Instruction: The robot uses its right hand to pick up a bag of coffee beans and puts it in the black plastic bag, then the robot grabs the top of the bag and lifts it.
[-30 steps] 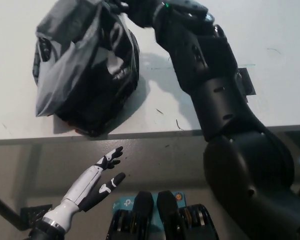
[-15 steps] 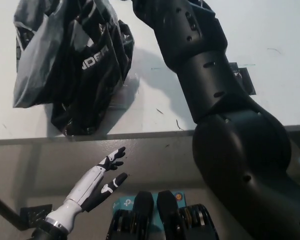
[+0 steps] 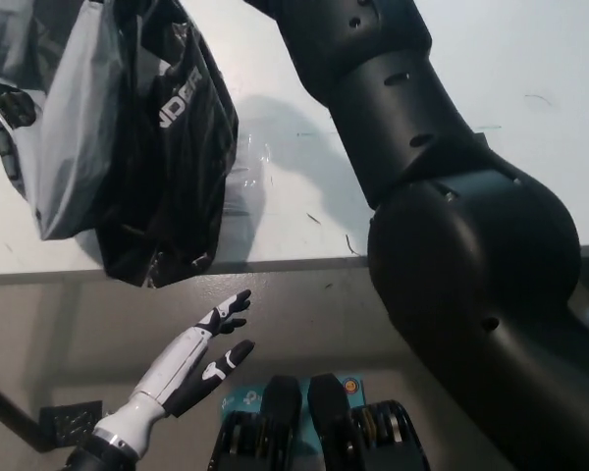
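Here the black plastic bag (image 3: 128,147) hangs at the upper left of the head view, its top running out of the picture's upper edge, its crumpled body stretched downward with a grey, shiny fold on its left side and white lettering partly readable on its dark front. Its lowest corner reaches down past the near edge of the white desk (image 3: 530,147), and a soft shadow lies on the desk surface just to the bag's right. The black right arm (image 3: 442,226) rises from the bottom right and sweeps up to the top middle, where it leaves the picture beside the bag's top; the right hand itself is out of view, so its grip cannot be told. The bag of coffee beans cannot be made out. The white left hand (image 3: 211,348) rests low at the lower left, below the desk edge, empty, with its fingers spread apart and pointing up and to the right.
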